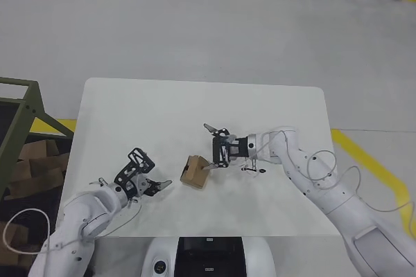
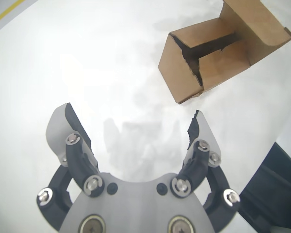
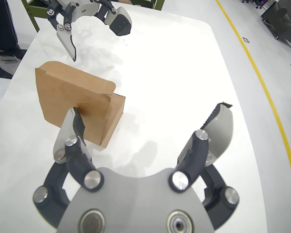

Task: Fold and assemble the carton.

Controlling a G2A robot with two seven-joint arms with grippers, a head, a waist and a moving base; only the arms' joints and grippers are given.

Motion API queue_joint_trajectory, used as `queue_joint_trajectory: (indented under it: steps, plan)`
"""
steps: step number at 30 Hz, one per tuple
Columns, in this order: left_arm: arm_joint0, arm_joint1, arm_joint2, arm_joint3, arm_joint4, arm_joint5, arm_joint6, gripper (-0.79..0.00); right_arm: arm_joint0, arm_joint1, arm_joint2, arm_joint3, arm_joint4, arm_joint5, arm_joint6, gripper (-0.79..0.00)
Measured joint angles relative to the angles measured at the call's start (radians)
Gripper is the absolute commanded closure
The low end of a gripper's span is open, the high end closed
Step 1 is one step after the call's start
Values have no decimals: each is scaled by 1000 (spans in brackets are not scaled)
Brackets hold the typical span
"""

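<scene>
**Ana:** Is the box made yet?

**Ben:** Not yet. Closest in, the left gripper (image 2: 132,110) is spread wide and holds nothing, just beside the carton (image 2: 203,59).

**Ana:** Where is the carton?

**Ben:** On the table (image 1: 194,104), near the middle. Its body is folded, but one end gapes and a flap (image 3: 70,86) stands up.

**Ana:** And farther out?

**Ben:** The right gripper (image 3: 149,106) is spread wide too. One finger (image 3: 69,127) touches that flap. I think the closing is left to do.

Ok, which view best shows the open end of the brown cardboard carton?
Left wrist view: the brown cardboard carton turns its open end there, flaps and dark gap visible. Right wrist view shows the raised flap's back; top view, its top.
</scene>
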Motion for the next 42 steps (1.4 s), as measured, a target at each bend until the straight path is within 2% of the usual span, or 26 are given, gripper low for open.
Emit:
queue_joint_trajectory:
  steps: [7,16,34,42]
  plan:
    - [-45,1,39,23,9,23,-53,-785,-20,5,13,-36,-2,-5,14,-785]
    - [-104,-3,93,52,-16,67,-67,-785,-27,10,31,-59,-1,-15,15,-785]
    - [-186,-3,179,103,13,89,-129,-785,-61,24,62,-92,-4,-58,50,-785]
    - [-222,-6,233,98,18,105,-176,-785,-64,21,70,-92,11,-22,115,-785]
